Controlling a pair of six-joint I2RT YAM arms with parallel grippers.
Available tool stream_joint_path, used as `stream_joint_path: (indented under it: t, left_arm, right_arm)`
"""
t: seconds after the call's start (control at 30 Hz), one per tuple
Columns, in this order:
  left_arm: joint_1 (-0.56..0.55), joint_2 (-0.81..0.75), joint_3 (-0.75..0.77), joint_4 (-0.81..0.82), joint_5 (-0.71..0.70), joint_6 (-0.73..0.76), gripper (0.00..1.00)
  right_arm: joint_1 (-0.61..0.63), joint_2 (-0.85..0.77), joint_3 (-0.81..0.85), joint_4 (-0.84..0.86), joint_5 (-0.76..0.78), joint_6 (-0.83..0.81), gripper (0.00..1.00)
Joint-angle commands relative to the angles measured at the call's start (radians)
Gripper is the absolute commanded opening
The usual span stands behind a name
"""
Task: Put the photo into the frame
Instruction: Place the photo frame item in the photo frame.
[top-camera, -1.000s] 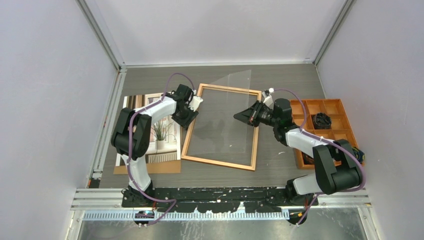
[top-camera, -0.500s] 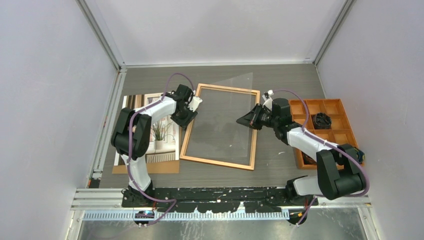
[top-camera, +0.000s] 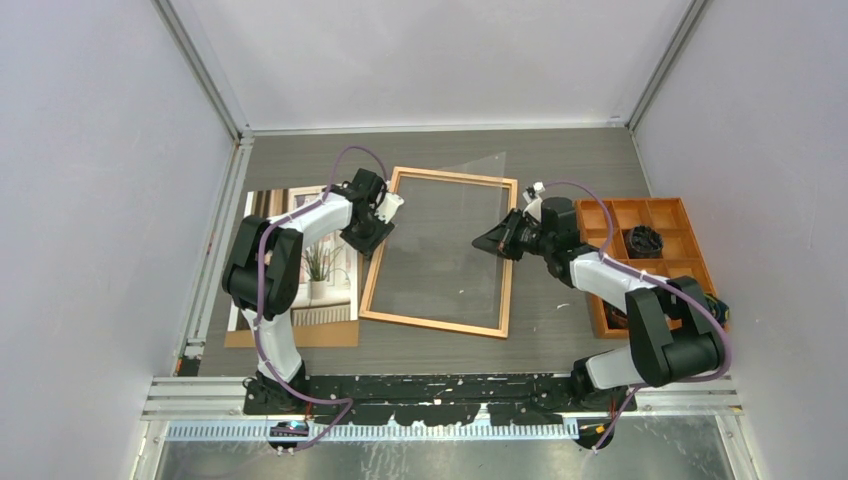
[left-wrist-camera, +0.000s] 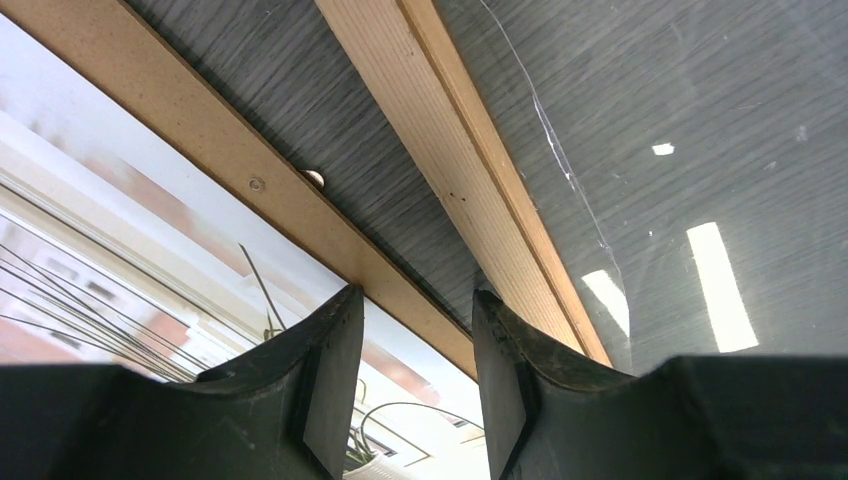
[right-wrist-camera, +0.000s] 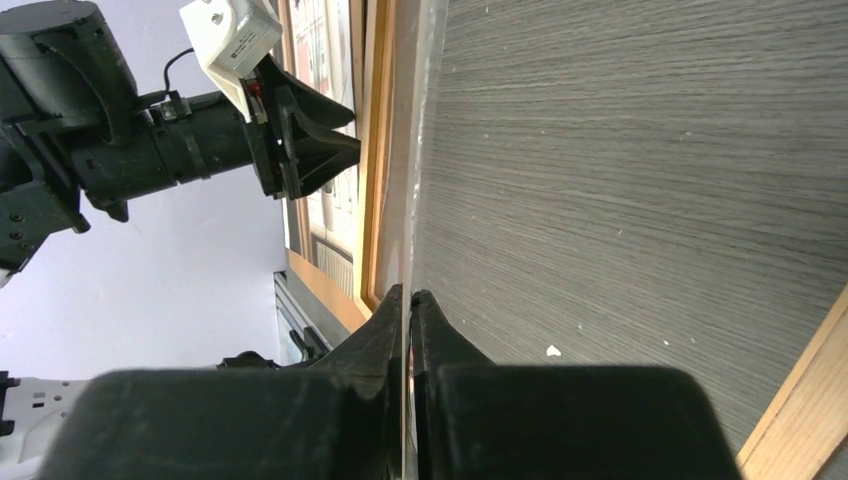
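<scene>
The frame (top-camera: 430, 323) lies flat mid-table, its thin orange-brown border around bare table. My right gripper (top-camera: 478, 239) is shut on the right edge of the clear glass pane (top-camera: 440, 250), holding it tilted over the frame. The wrist view shows the pane's edge (right-wrist-camera: 425, 120) pinched between the shut jaws (right-wrist-camera: 409, 297), with the frame's border (right-wrist-camera: 375, 150) beyond. The photo (top-camera: 318, 262) lies face up on the brown backing board (top-camera: 300, 336), left of the frame. My left gripper (top-camera: 368, 235) is open and empty, over the gap between board (left-wrist-camera: 250, 190) and frame (left-wrist-camera: 450, 170), with the photo (left-wrist-camera: 120, 250) beside it.
An orange compartment tray (top-camera: 690, 268) stands at the right, behind my right arm, with a black object (top-camera: 643, 240) in one cell. Grey walls close in both sides and the back.
The glass pane has tilted lower toward the frame and my right gripper has moved down with it. The left gripper has barely moved.
</scene>
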Motion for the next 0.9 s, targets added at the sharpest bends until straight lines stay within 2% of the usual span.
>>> stream_joint_path:
  t: [0.0, 0.17, 0.4, 0.53, 0.63, 0.73, 0.87]
  left_arm:
    - [-0.007, 0.000, 0.035, 0.005, 0.034, 0.008, 0.46]
    - [-0.007, 0.003, 0.034, 0.009, 0.032, 0.013, 0.46]
    - [-0.009, 0.004, 0.035, 0.011, 0.029, 0.015, 0.46]
    - [-0.009, 0.004, 0.029, 0.014, 0.028, 0.014, 0.46]
    - [-0.009, 0.004, 0.027, 0.016, 0.030, 0.013, 0.46]
    - [-0.009, 0.004, 0.025, 0.018, 0.027, 0.013, 0.46]
    - [-0.009, 0.003, 0.023, 0.019, 0.024, 0.015, 0.46]
  right_arm:
    - [0.011, 0.021, -0.004, 0.079, 0.002, 0.005, 0.07]
    - [0.011, 0.035, -0.008, 0.095, 0.015, 0.002, 0.12]
    - [0.021, 0.054, 0.023, 0.050, 0.048, -0.030, 0.44]
    - [0.039, 0.053, 0.056, -0.030, 0.085, -0.073, 0.53]
    - [0.047, 0.052, 0.082, -0.100, 0.121, -0.109, 0.66]
    - [0.055, 0.042, 0.106, -0.163, 0.162, -0.150, 0.70]
    - [0.061, 0.034, 0.146, -0.255, 0.217, -0.201, 0.81]
